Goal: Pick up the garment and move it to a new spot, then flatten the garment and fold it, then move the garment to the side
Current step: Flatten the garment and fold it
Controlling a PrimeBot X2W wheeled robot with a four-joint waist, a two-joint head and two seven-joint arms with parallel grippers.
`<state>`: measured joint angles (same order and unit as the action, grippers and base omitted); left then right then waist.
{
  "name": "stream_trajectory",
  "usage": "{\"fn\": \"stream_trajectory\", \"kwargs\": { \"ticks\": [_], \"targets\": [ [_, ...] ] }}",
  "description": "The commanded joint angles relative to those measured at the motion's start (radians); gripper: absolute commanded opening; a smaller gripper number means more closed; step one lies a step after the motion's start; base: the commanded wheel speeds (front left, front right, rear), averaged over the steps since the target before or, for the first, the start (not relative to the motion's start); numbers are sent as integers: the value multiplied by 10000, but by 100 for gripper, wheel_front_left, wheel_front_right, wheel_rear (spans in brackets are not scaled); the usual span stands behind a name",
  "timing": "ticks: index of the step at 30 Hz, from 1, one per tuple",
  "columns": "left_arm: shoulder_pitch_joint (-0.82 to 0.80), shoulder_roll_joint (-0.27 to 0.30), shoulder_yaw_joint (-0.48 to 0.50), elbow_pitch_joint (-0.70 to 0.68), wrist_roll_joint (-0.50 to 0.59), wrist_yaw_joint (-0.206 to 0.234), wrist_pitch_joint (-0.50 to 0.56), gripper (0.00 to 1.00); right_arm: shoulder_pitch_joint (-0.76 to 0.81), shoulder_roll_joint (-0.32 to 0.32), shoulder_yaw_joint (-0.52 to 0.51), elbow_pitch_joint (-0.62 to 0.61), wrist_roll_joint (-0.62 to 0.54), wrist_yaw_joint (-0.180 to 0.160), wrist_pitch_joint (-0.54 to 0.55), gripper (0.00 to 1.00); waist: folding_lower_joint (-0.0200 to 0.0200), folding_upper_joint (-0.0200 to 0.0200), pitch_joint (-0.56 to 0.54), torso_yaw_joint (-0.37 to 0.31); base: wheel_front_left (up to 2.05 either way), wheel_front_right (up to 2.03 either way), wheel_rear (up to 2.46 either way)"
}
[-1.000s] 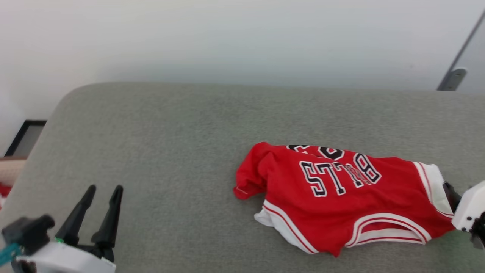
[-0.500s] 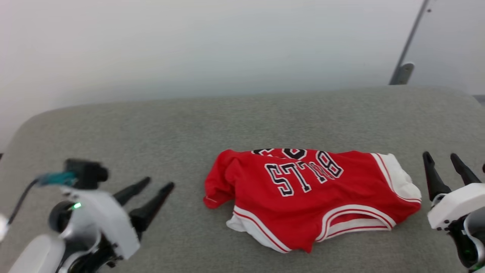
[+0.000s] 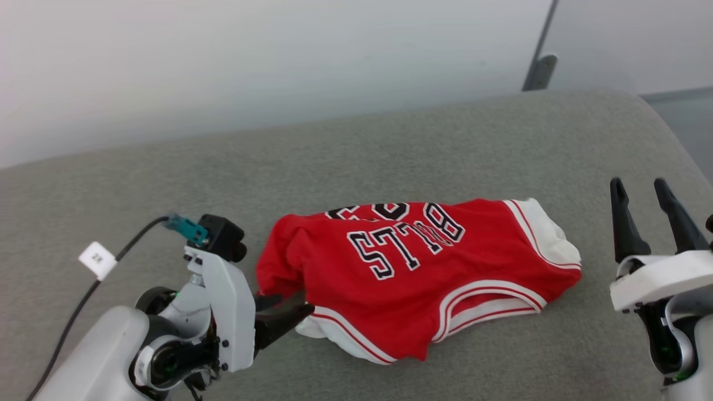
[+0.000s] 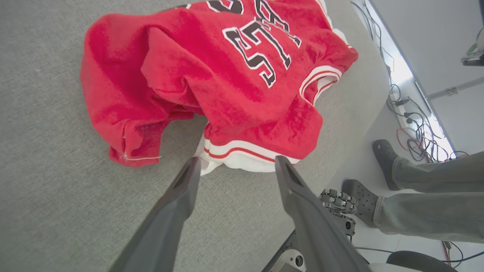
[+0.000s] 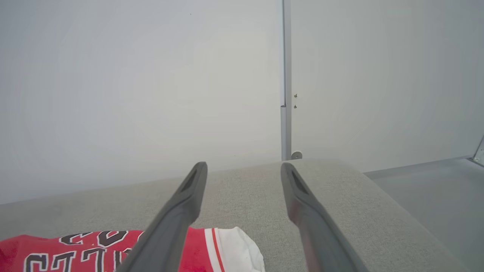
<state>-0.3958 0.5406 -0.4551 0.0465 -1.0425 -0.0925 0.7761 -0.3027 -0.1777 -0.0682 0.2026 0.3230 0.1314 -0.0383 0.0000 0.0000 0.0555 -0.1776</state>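
Note:
The garment (image 3: 412, 267) is a red jersey with upside-down black "BULLS" lettering, lying crumpled on the grey cushion (image 3: 390, 145). White-and-red trim shows along its near edge and right end. My left gripper (image 3: 289, 305) points right at the garment's lower left corner, open. In the left wrist view the left gripper (image 4: 236, 160) has its tips on either side of the white hem of the garment (image 4: 227, 75), with nothing pinched. My right gripper (image 3: 638, 186) stands open to the right of the garment, apart from it. The right wrist view shows the right gripper (image 5: 244, 166) above the cushion, the garment (image 5: 94, 249) at lower left.
A white wall rises behind the cushion, with a grey metal post (image 3: 537, 69) at the back right. The cushion's right edge drops to the floor (image 3: 679, 111). A person's legs and dark shoes (image 4: 382, 158) stand by floor cables (image 4: 416, 124) beyond the cushion's edge.
The head camera has swung right, shifting the whole picture. My left gripper has turned and come up to the garment's left lower corner. The right gripper stays open beside the right end.

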Motion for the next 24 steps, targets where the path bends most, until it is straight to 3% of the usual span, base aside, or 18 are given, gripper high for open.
{"fn": "stream_trajectory", "kwargs": {
  "ticks": [1,9,18,20,24],
  "targets": [
    [-163,25,-119,112,70,-37,140,100,-167,104,20,-128,-101,-16,-205,100,0,0,379,-404,0,0,0],
    [-321,102,-489,763,349,-160,207,100,-346,458,444,-506,-500,-16,-1326,100,0,0,892,-987,0,0,0],
    [-408,147,-958,1682,664,-328,-267,100,-293,760,741,-506,-505,-15,-1752,100,0,0,1210,-1273,0,0,0],
    [-418,117,-1068,1930,601,-358,-319,0,-315,741,908,-592,-513,-16,-1828,100,0,0,1260,-1291,0,0,0],
    [-558,204,-1162,2189,448,-376,-548,0,-260,690,878,-627,-625,-16,-1961,100,0,0,1302,-1270,0,0,0]
  ]
}}
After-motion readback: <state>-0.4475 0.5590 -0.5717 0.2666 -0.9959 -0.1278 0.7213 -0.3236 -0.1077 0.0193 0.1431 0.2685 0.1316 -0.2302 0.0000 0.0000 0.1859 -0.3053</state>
